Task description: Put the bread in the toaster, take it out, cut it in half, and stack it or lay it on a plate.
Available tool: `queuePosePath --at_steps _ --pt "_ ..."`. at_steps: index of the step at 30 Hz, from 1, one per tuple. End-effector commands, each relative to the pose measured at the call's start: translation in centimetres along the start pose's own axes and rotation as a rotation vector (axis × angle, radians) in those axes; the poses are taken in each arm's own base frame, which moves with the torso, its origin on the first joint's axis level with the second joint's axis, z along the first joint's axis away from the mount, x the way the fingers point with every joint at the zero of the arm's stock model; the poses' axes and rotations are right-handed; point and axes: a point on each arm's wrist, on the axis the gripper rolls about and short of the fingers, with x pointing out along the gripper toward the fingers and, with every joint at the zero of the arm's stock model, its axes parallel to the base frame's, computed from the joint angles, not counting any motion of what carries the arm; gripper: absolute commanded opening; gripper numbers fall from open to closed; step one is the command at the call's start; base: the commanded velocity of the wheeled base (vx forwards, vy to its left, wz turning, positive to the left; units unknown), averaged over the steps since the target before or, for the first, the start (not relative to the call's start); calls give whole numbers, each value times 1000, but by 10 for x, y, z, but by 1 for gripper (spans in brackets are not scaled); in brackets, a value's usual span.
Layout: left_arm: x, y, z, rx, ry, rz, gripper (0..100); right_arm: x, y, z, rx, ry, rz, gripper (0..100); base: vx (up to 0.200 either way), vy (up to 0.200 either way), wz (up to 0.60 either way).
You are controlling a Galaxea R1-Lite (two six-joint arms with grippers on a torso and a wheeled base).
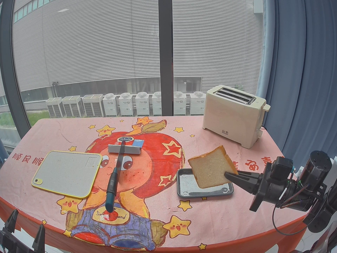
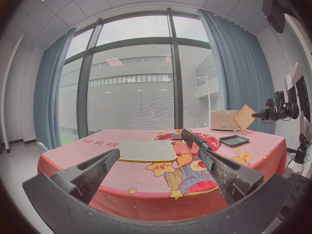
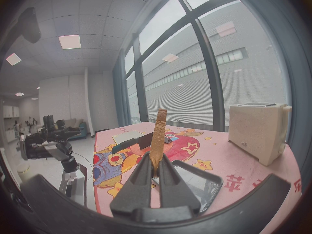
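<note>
A slice of bread (image 1: 210, 166) hangs tilted just above the grey metal tray (image 1: 186, 188), pinched at its right edge by my right gripper (image 1: 231, 175). Seen edge-on, the bread (image 3: 157, 137) stands between the shut fingers of the right gripper (image 3: 155, 162). The cream toaster (image 1: 234, 114) stands at the back right with its slots empty. A knife (image 1: 115, 175) with a teal handle lies mid-table, its blade resting on a small white stand (image 1: 124, 148). The pale cutting board (image 1: 67, 173) lies at the left. My left gripper (image 2: 157, 161) is open, off the table's near left edge.
The table carries a pink cartoon cloth (image 1: 147, 222) and is backed by a large window. Blue curtains (image 1: 302, 64) hang at the right behind the toaster. Open cloth lies between the tray and the toaster.
</note>
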Motion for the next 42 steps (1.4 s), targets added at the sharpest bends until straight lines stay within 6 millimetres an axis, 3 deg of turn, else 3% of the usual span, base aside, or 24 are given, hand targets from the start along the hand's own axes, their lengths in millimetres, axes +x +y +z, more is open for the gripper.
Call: queuePosePath --at_steps 1,17,35,42 --pt "0 0 -5 -1 1 -1 100 -13 -24 5 -64 -14 -3 0 0 0 0" --pt "0 0 -5 0 1 0 100 -40 -19 10 -173 -33 -18 0 0 0 0" --pt "0 0 -5 -1 1 0 100 -48 -21 12 -191 -42 -49 0 0 -200 0" --pt "0 0 -5 -1 1 0 100 -48 -21 10 -188 -37 -49 0 0 0 0"
